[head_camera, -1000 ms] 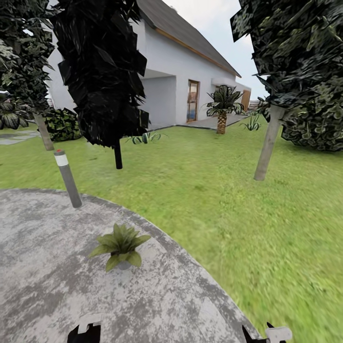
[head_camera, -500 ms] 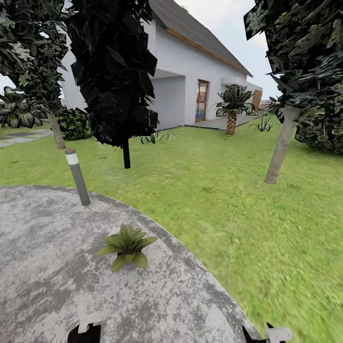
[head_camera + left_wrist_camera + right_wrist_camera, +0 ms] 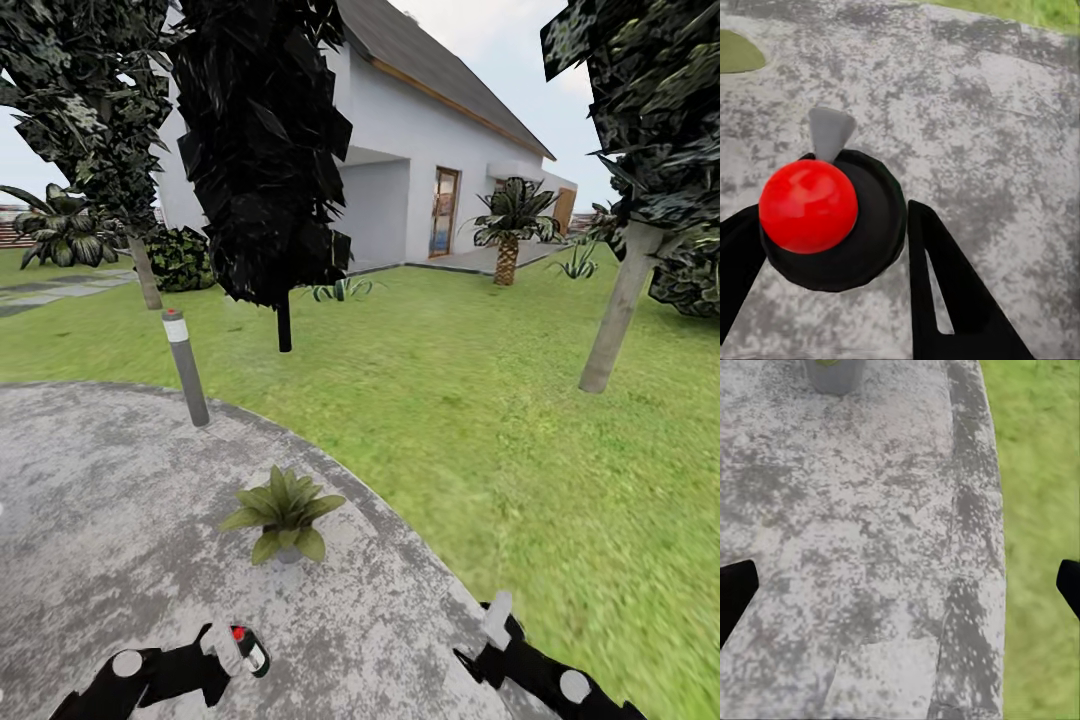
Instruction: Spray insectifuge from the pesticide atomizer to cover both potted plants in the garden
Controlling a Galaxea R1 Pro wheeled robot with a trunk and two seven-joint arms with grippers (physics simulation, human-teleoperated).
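One potted plant [image 3: 285,512], a low rosette of green leaves in a small grey pot, stands on the grey paved circle [image 3: 90,520] just ahead of me. Its pot [image 3: 834,373] lies ahead of the right fingers in the right wrist view. My left gripper [image 3: 232,650] is low at the left, shut on the pesticide atomizer [image 3: 245,648]. Seen from above in the left wrist view, the atomizer [image 3: 832,225] is a dark round body with a red cap and a grey nozzle, held between the black fingers [image 3: 945,292]. My right gripper [image 3: 497,625] stands open over the paving's edge.
A grey bollard light [image 3: 186,367] stands at the paving's rim, behind the plant to the left. Dark trees [image 3: 265,150], a pale trunk [image 3: 618,310] and a palm [image 3: 510,230] stand on the lawn [image 3: 480,400] before a white house [image 3: 420,170].
The camera has turned left, so the whole scene has shifted right. Both arms have come up into the head view, and the left one now shows the atomizer in its grip.
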